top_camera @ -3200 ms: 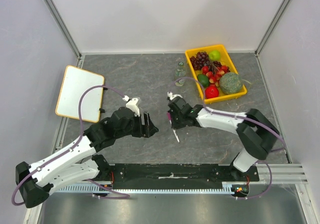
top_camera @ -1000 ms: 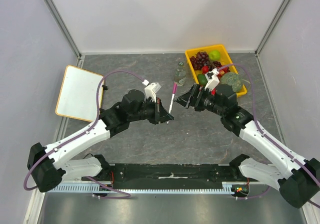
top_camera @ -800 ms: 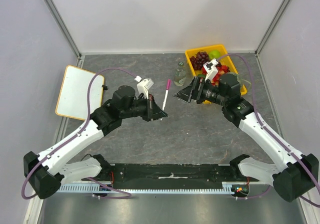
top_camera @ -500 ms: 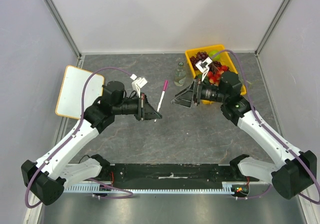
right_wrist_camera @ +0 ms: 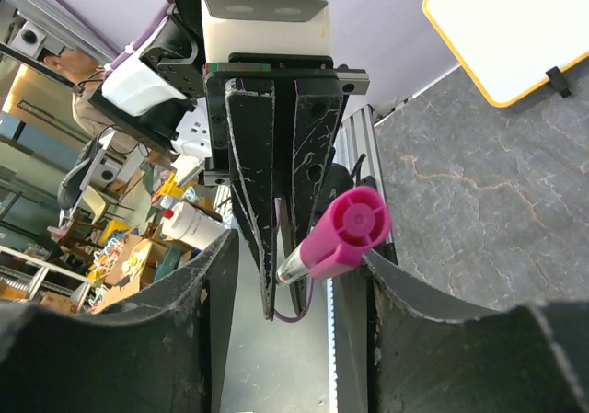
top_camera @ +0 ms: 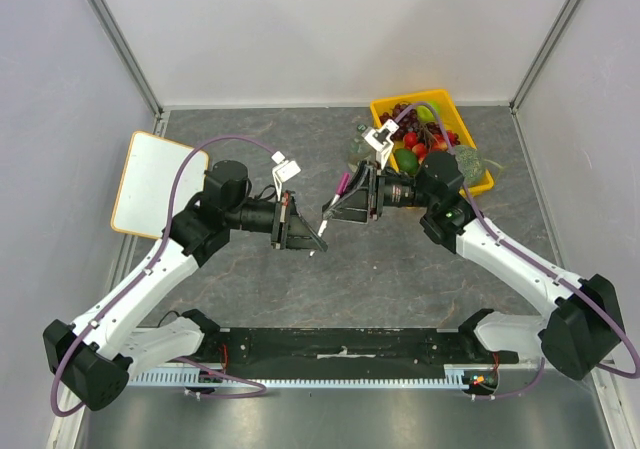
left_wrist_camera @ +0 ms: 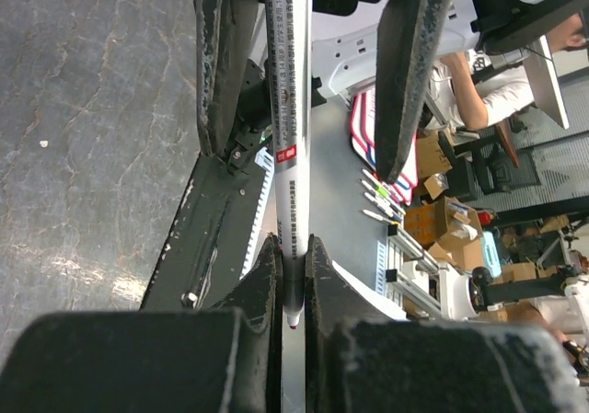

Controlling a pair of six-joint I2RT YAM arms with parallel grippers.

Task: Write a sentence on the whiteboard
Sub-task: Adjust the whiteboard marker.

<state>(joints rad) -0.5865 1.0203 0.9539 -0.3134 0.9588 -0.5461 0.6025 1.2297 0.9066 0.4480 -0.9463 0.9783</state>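
Bright, even overhead light, soft shadows; top view sharp. Wrist cam: right gripper [right_wrist_camera: 294, 266] blurry up close, bkgd sharper.

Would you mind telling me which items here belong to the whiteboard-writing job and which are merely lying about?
Belong to the job:
- whiteboard, blank
- marker, gripped by the left claw
- its pink cap, between the open fingers of the right claw

Just lying about:
- yellow fruit tray
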